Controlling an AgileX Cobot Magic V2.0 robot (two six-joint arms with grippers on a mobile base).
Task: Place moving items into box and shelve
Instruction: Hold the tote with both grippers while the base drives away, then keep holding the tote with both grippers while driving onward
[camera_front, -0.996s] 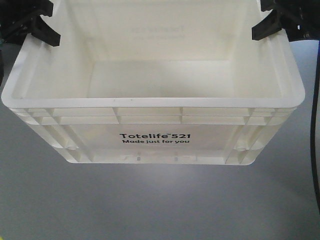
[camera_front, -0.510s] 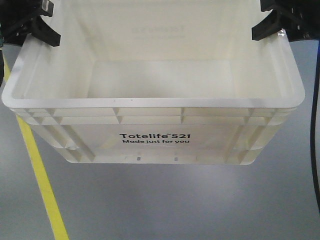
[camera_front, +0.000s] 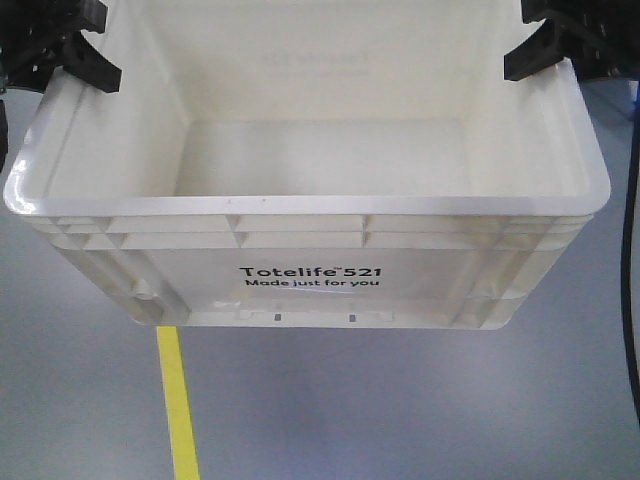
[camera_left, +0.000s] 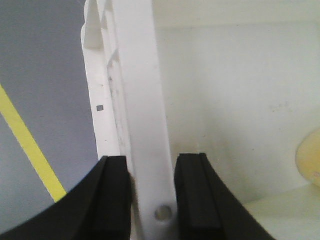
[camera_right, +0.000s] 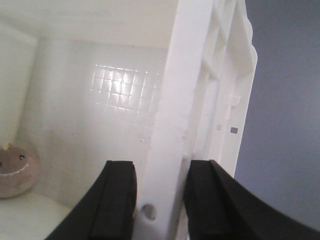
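Note:
The white box (camera_front: 300, 205), printed "Totelife 521", hangs above the grey floor, held at both side walls. My left gripper (camera_front: 72, 55) is shut on the left rim (camera_left: 137, 90), one finger inside and one outside. My right gripper (camera_front: 545, 50) is shut the same way on the right rim (camera_right: 177, 90). Both moving items lie inside the box. The yellow-orange plush (camera_left: 309, 157) shows at the right edge of the left wrist view. The pinkish-brown plush (camera_right: 17, 172) with a stitched face sits in the lower left of the right wrist view. Neither toy shows in the front view.
A yellow floor line (camera_front: 178, 400) runs under the box on the grey floor and also shows as the yellow line (camera_left: 27, 145) left of the box. A black cable (camera_front: 630, 250) hangs along the right edge.
The box keeps its place in both grippers. The yellow floor line came into view at the left and has slid right to under the box; the floor shifts beneath.

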